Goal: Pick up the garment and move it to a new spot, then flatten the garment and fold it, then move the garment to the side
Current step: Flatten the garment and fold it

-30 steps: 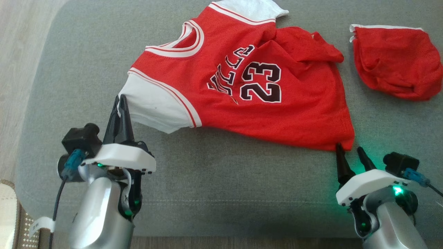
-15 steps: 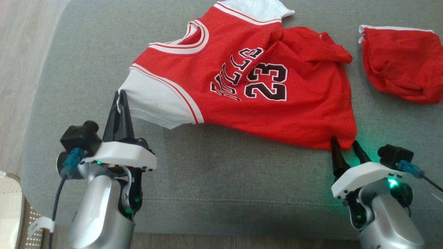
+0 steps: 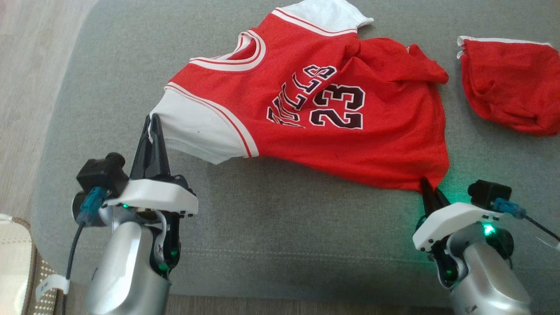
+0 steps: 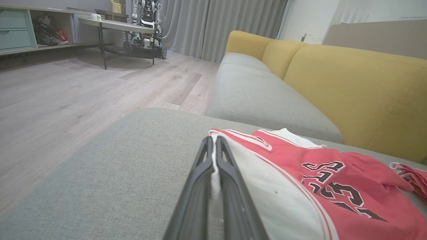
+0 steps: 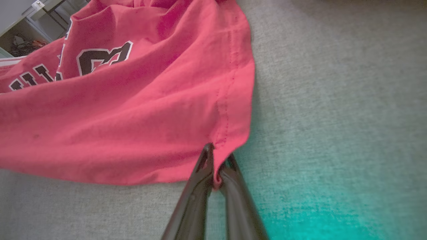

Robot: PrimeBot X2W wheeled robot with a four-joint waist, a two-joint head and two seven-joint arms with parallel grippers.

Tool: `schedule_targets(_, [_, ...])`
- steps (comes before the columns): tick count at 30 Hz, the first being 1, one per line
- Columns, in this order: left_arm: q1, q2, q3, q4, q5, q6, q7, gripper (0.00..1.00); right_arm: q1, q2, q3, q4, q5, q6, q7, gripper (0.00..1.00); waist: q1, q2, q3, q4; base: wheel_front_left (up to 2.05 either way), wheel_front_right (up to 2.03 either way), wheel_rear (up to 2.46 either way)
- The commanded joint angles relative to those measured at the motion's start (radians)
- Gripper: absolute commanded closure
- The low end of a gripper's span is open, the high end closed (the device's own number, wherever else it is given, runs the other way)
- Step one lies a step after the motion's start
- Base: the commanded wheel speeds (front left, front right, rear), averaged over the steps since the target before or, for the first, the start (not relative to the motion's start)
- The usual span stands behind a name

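The red jersey (image 3: 332, 127), numbered 23, lies spread but rumpled on the grey sofa cushion (image 3: 271, 227). The left gripper (image 3: 153, 120) is pinched tight on its white sleeve edge and the right gripper (image 3: 428, 186) is closing on the hem corner. These two far-apart holds are likely meant to lift the cloth and stretch it flat. The right wrist view confirms red fabric caught between those fingers, which the head view leaves unclear. The left wrist view adds the yellow backrest (image 4: 350, 86). A second red garment (image 3: 507, 100) lies apart.
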Motion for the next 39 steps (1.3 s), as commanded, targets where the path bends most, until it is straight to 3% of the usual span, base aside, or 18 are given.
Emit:
schedule_targets(1, [-0.016, 0.018, 0.030, -0.035, 0.003, -0.001, -0.005, 1.00, -0.008, 0.009, 0.039, -0.009, 0.005, 0.000, 0.013, 1.00, 0.0000, 0.0000, -0.001, 0.000, 0.00, 0.00, 0.00])
schedule_targets(13, [-0.027, 0.018, 0.063, -0.089, -0.011, -0.046, -0.005, 1.00, -0.062, -0.115, 0.138, -0.196, -0.043, 0.000, -0.006, 1.00, 0.0000, 0.0000, -0.067, -0.020, 0.00, 0.00, 0.00])
schedule_targets(22, [-0.112, 0.018, 0.104, -0.188, -0.026, -0.090, -0.005, 1.00, -0.177, -0.241, 0.171, -0.446, -0.060, 0.000, 0.081, 1.00, 0.0000, 0.0000, -0.141, -0.031, 0.00, 0.00, 0.00])
schedule_targets(27, [-0.156, 0.018, 0.098, -0.230, -0.063, -0.092, 0.009, 1.00, -0.224, -0.286, 0.150, -0.562, -0.075, 0.000, 0.134, 1.00, 0.0000, 0.0000, -0.180, -0.026, 0.00, 0.00, 0.00])
schedule_targets(33, [-0.183, 0.018, 0.094, -0.343, -0.147, -0.068, 0.093, 1.00, -0.225, -0.280, 0.049, -0.691, -0.091, 0.000, 0.229, 1.00, 0.0000, 0.0000, -0.221, -0.017, 0.00, 0.00, 0.00])
schedule_targets(39, [-0.216, 0.027, 0.094, -0.432, -0.196, -0.038, 0.220, 1.00, -0.215, -0.206, -0.073, -0.827, -0.108, 0.000, 0.362, 1.00, 0.0000, 0.0000, -0.214, -0.011, 0.00, 0.00, 0.00])
